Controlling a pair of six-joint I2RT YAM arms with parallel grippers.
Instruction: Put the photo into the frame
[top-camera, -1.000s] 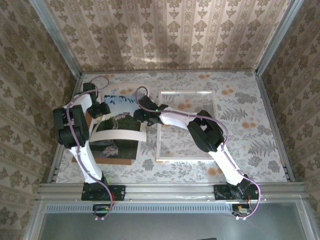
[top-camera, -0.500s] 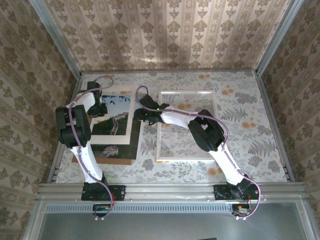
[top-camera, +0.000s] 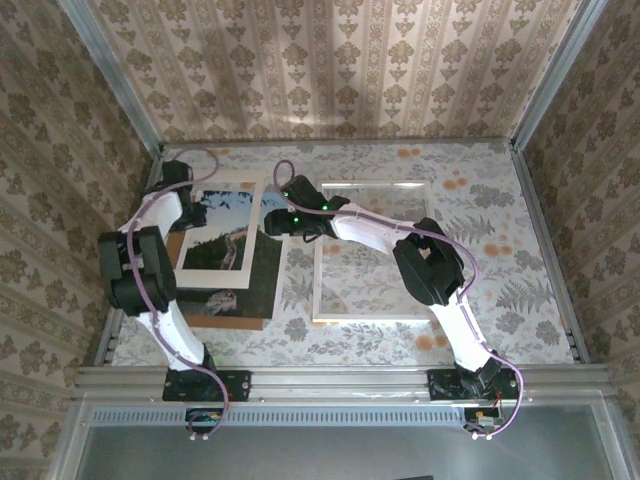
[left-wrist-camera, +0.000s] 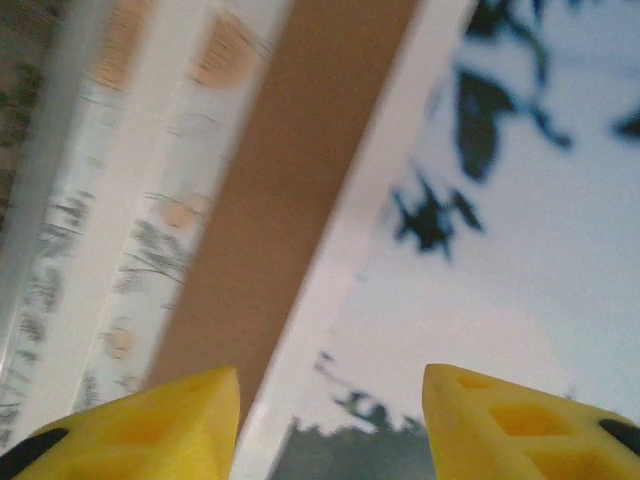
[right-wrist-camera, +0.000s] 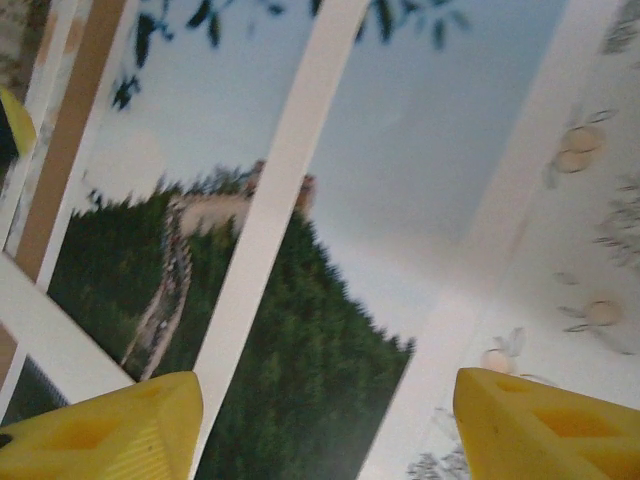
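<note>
Because the photo (top-camera: 222, 240), a flat rectangular landscape print with pale sky over a dark hill, lies straight beneath both pairs of jaws, the coming move turns on carrying it sideways to the frame (top-camera: 370, 318). This large, thin-edged white rectangle with a clear pane lies beyond the right gripper (top-camera: 272, 222), on the side away from the left gripper (top-camera: 200, 212). The print's long axis runs away from the arm bases, roughly parallel to the frame's, with a strip of floral tabletop (top-camera: 295, 290) between them.

The right gripper, over the print's frame-side edge, seems the better placed for the transfer; the left hangs over the opposite far corner. Both pairs of yellow fingertips (right-wrist-camera: 100, 430) stand well apart with nothing between them.

Under the left jaws a plain brown board (left-wrist-camera: 290, 200) shows beside the print's white border (left-wrist-camera: 330, 270). A white strip (right-wrist-camera: 270, 230) crosses the print below the right jaws. Whether it is a mat's edge cannot be told, and it may need clearing first. The right forearm also spans the frame's middle.
</note>
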